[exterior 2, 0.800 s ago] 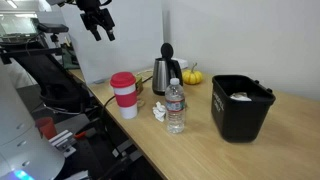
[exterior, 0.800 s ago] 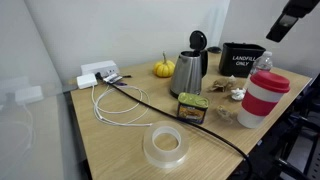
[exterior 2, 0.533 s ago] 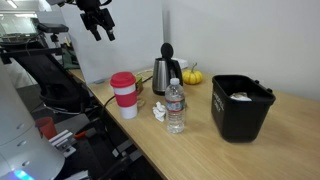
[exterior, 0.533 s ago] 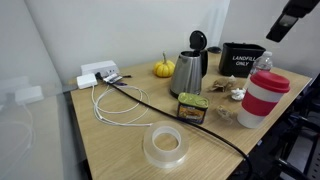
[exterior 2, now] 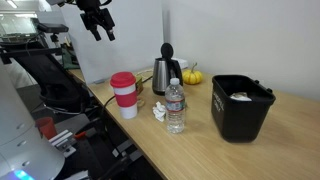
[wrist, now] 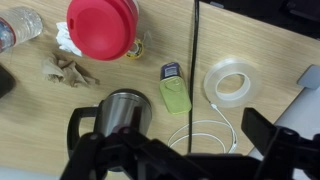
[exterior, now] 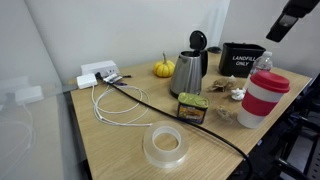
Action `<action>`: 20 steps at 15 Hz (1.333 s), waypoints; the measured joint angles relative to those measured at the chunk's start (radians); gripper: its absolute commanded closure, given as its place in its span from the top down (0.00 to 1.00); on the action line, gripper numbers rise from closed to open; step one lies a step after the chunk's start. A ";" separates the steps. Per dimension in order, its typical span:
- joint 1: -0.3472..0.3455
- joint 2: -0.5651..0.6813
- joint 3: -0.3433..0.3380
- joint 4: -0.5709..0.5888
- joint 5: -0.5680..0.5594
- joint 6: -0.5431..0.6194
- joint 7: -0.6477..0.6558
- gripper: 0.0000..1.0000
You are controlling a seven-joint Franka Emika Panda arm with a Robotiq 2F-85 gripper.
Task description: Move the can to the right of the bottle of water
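The can [exterior: 192, 107] stands upright on the table [exterior: 110, 140], untouched, just in front of the kettle [exterior: 188, 70] and between it and the tape roll [exterior: 166, 146]. In the wrist view the can [wrist: 176, 95] is seen beside the kettle [wrist: 125, 110], with a black cable [wrist: 195, 50] running between it and the tape roll [wrist: 231, 82].

The black bin [exterior 2: 240, 108] is noted well in from the table's front edge. A strip of bare wood is seen between it and the bottle of water [exterior 2: 175, 107]. More bare wood is left beyond the bin.

The white cup with red lid [exterior 2: 124, 94] is recorded close to the front edge, near the bottle. In the wrist view the red lid [wrist: 102, 27] sits between the bottle [wrist: 18, 27] and the can, so the two are well apart.

A crumpled brown paper [wrist: 65, 68] is found near the cup. A small pumpkin [exterior: 163, 69] is placed near the kettle, toward the wall.

The gripper [exterior 2: 98, 18] is held high above the table, clear of everything. Its jaws are spread and nothing is held.
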 measured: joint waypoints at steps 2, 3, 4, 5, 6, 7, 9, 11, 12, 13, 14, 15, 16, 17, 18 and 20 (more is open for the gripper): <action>0.002 0.014 0.006 0.003 -0.008 0.000 0.000 1.00; 0.005 0.032 0.012 0.007 -0.014 0.000 0.000 1.00; 0.008 0.057 0.022 0.013 -0.024 0.002 -0.001 1.00; 0.009 0.088 0.031 0.021 -0.037 0.011 -0.001 1.00; 0.011 0.123 0.037 0.031 -0.052 0.023 -0.004 1.00; 0.012 0.162 0.042 0.044 -0.067 0.038 -0.012 1.00; 0.014 0.249 0.045 0.074 -0.109 0.086 -0.041 1.00; 0.014 0.344 0.047 0.110 -0.156 0.135 -0.066 1.00; 0.013 0.391 0.047 0.130 -0.185 0.158 -0.068 1.00; 0.010 0.439 0.047 0.150 -0.218 0.178 -0.068 1.00; 0.004 0.487 0.047 0.171 -0.257 0.193 -0.063 1.00; -0.003 0.530 0.047 0.189 -0.284 0.205 -0.057 1.00; -0.007 0.559 0.047 0.205 -0.293 0.210 -0.057 1.00; -0.008 0.572 0.047 0.215 -0.296 0.211 -0.057 1.00; -0.008 0.573 0.047 0.218 -0.296 0.211 -0.057 1.00; -0.008 0.569 0.048 0.219 -0.296 0.211 -0.057 1.00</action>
